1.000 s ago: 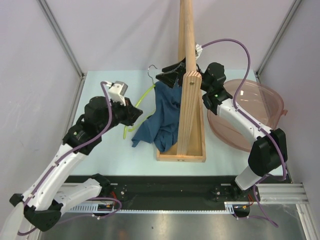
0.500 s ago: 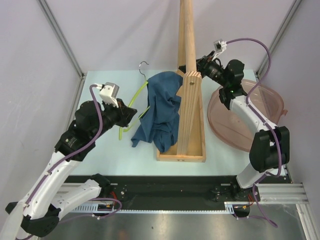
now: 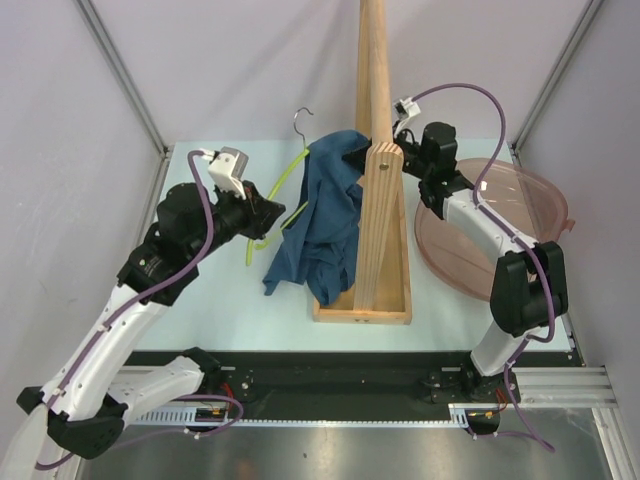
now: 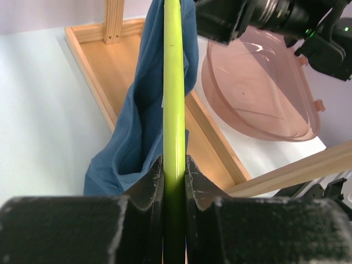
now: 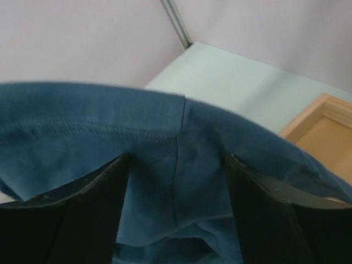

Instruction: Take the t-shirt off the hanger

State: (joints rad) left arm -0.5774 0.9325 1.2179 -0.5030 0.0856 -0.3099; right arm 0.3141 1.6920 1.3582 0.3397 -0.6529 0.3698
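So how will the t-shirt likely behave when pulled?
Probably floppy: the t-shirt hangs in loose folds. Likely light, since the thin hanger carries it. It may snag rather than slide, as it drapes right by the wooden stand.

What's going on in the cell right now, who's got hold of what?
The left gripper is clamped on an arm of the thin lime-green clothes hanger. The dark teal-blue t-shirt hangs from it, not yet off, beside the tall wooden pole stand. The right gripper is at the shirt's top edge, jaws open with fabric between them.
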